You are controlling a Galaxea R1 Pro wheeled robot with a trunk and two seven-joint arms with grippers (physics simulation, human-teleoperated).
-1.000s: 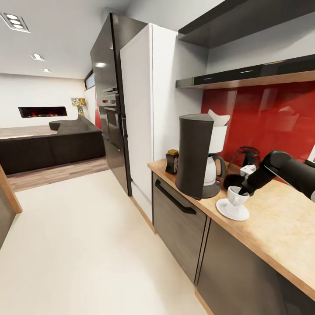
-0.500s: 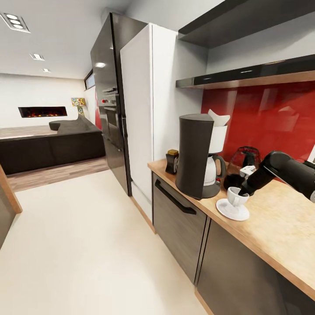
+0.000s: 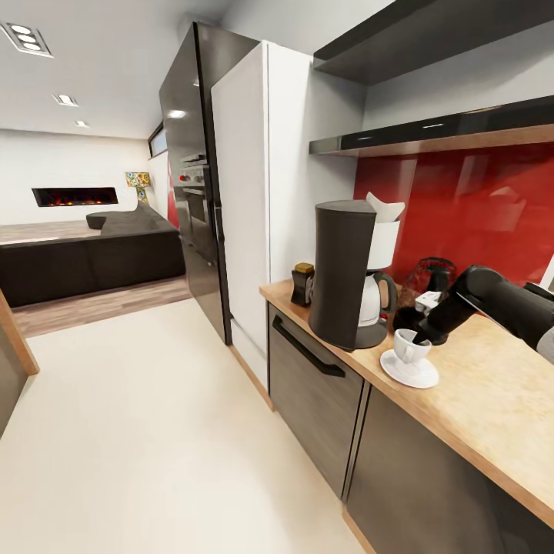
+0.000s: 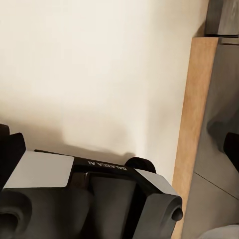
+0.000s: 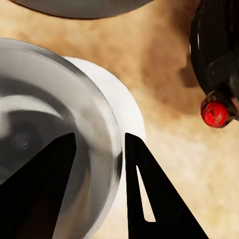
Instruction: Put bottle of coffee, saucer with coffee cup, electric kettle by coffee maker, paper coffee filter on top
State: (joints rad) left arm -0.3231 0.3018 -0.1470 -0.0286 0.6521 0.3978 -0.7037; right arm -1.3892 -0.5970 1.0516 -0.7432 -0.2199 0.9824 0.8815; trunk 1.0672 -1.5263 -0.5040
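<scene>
The white coffee cup [image 3: 408,348] stands upright on the saucer [image 3: 396,375] on the kitchen countertop [image 3: 492,400], just right of the coffee maker [image 3: 344,269]. A paper coffee filter [image 3: 385,207] sits on top of the coffee maker. The bottle of coffee [image 3: 302,284] stands behind it to the left, and the electric kettle [image 3: 432,274] is behind the cup. My right gripper [image 3: 421,335] is at the cup's rim. In the right wrist view the right gripper [image 5: 99,135] is open. One finger is inside the cup [image 5: 59,99] and the other outside over the saucer [image 5: 128,107].
The black kitchen shelf [image 3: 431,138] hangs above the red backsplash. A white cabinet and black fridge [image 3: 185,177] stand left of the counter, with open floor [image 3: 154,431] in front. The kettle's red switch [image 5: 214,112] is near my right fingers. Floor and my own base [image 4: 99,194] lie below the left wrist.
My right gripper has shifted slightly toward the coffee maker. The cup now sits straighter and a little further left on the saucer.
</scene>
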